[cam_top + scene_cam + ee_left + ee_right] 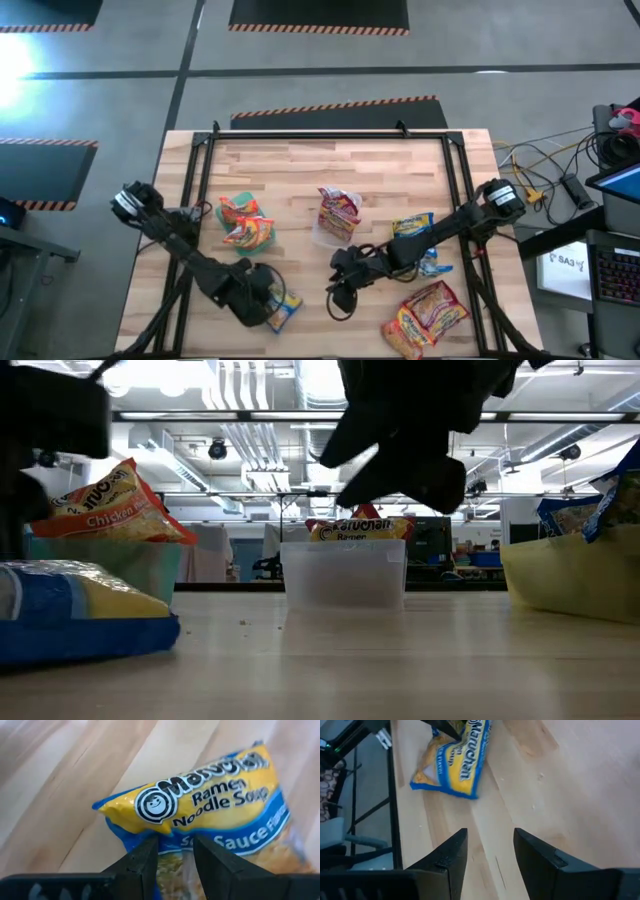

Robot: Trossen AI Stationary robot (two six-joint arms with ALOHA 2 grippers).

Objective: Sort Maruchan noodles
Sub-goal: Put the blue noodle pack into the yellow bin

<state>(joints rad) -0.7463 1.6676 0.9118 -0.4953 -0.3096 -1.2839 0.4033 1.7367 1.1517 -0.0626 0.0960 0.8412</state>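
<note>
Left gripper (pixel 268 300) clamped on a blue-yellow packet (pixel 283 308), lower left of centre. Right gripper (pixel 340 292) open, empty, lower centre. Bins partly filled; orange packets (pixel 430 315) lower right unsorted.

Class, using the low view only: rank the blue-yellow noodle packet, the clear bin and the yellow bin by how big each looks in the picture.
1. Blue-yellow noodle packet: looks largest, though it lies nearest the camera.
2 and 3. Clear bin and yellow bin: look about alike. The yellow one is cut off by the picture's edge, so no ranking between them.
</note>
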